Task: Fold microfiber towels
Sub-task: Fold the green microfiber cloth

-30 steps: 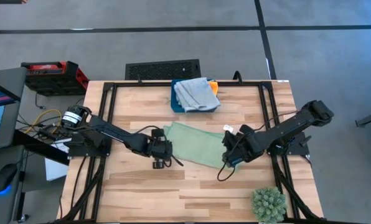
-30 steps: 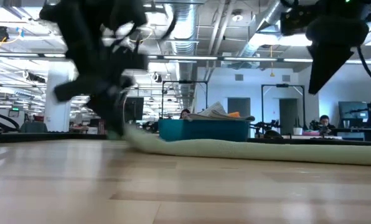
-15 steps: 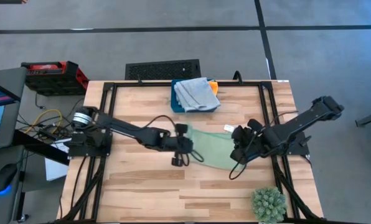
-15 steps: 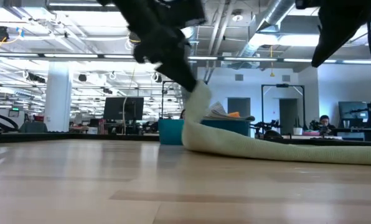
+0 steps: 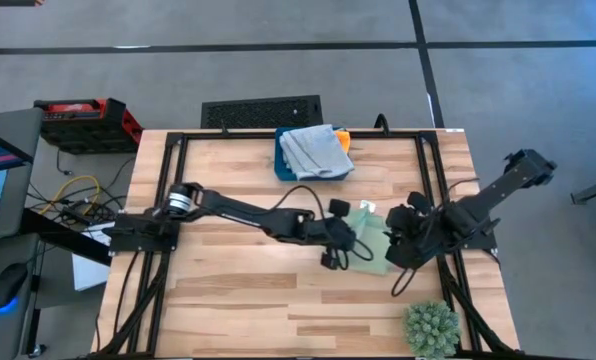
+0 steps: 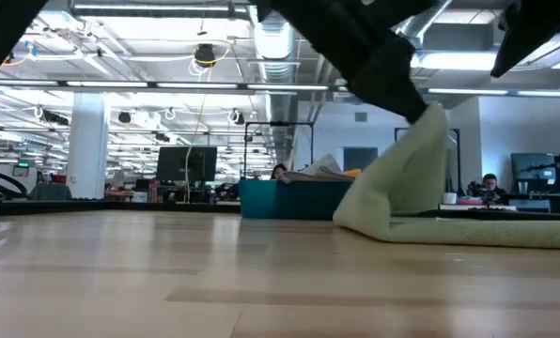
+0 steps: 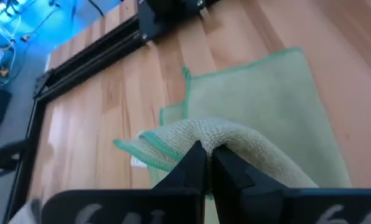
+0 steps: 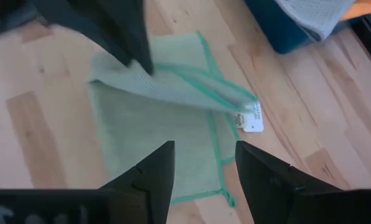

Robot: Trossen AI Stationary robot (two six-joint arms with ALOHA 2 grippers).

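Observation:
A light green towel (image 5: 376, 238) lies right of the table's middle, half doubled over; its lower layer (image 6: 487, 230) rests flat on the wood. My left gripper (image 5: 346, 245) reaches in from the left and is shut on the towel's raised part (image 6: 419, 141). My right gripper (image 5: 398, 246) hovers open just right of the towel and looks down on it (image 8: 154, 134), touching nothing. Two pale blue-grey towels (image 5: 313, 150) and an orange one (image 5: 343, 138) sit in the dark teal box (image 5: 286, 165) at the far edge. My left gripper pinches the green towel between its two fingers at its hemmed edge, near the middle. The fingers slant down from the table's left. The held edge is lifted clear and the cloth drapes slack from it over the layer that lies on the table (image 7: 260, 93).
A spiky green plant ball (image 5: 431, 328) stands at the near right corner. A white tag (image 8: 253, 118) hangs off the towel's far side. The black frame rails (image 5: 433, 170) run along the table's sides. Bare wood (image 5: 228, 290) lies left and near.
My left gripper has gone toward the table's right edge, holding the towel's left edge, rising as it goes. That edge has been carried up and over the rest, which has stayed flat, so the towel is folding over. My right gripper has drawn back toward the right edge.

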